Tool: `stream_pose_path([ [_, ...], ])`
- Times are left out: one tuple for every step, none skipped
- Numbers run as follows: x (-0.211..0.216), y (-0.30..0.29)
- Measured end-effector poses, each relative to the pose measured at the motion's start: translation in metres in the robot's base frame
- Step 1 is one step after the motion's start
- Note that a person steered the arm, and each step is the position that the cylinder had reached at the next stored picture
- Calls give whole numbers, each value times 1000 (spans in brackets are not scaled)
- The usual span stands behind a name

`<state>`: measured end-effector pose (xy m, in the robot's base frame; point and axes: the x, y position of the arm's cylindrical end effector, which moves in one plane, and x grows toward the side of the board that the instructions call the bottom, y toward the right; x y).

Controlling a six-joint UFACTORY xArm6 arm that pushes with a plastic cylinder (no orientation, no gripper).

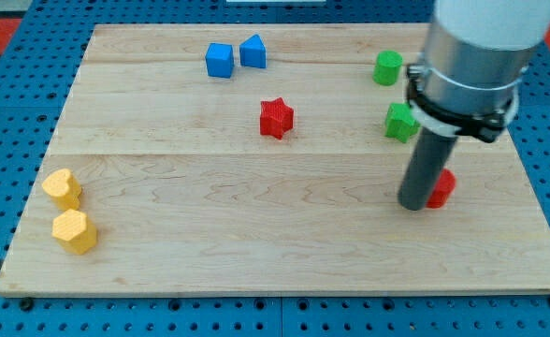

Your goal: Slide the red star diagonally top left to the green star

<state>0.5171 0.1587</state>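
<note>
Our board (284,243) fills the frame. Our rod has no jaws; my tip (413,206) rests right of centre, touching a red block (441,188), well apart from the red star (276,118) at upper centre. That star shows no long axis. The green star (400,122) sits at upper right.

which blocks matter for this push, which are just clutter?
In play: red star, green star, my tip beside the red block.
Clutter: red block, green block, blue cube, blue block, two yellow blocks.
</note>
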Motion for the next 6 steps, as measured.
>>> stream_pose_path([
  [-6,-104],
  [-63,-156],
  [-109,-166],
  [-124,-199],
  [-139,-188],
  [-164,-117],
])
